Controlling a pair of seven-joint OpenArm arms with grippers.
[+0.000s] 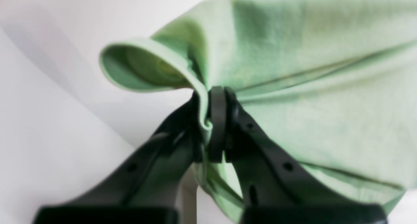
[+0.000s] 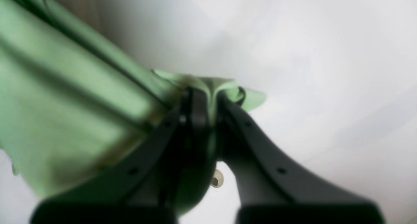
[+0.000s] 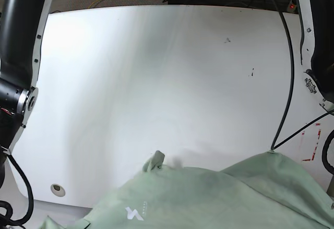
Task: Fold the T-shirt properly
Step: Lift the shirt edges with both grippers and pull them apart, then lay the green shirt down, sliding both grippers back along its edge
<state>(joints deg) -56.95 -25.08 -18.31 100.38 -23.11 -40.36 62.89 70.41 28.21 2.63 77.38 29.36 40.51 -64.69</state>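
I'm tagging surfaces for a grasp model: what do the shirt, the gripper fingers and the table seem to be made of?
T-shirt: soft knit fabric, probably cotton, matte; it drapes and creases where pinched.
Left gripper and right gripper fingers: dark moulded plastic by the look, smooth, semi-matte, with small holes.
Table: hard white board, smooth with a faint sheen; its core cannot be told.

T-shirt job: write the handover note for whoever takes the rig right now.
Left hand: shut on a bunched edge of the T-shirt.
Right hand: shut on another edge of the same shirt.
Shirt: held up between both hands close to the base camera, over the near edge of the white table; a small white logo faces the camera.
Done: both grips taken, shirt lifted.
Left: lay it flat on the table, then make every fold.
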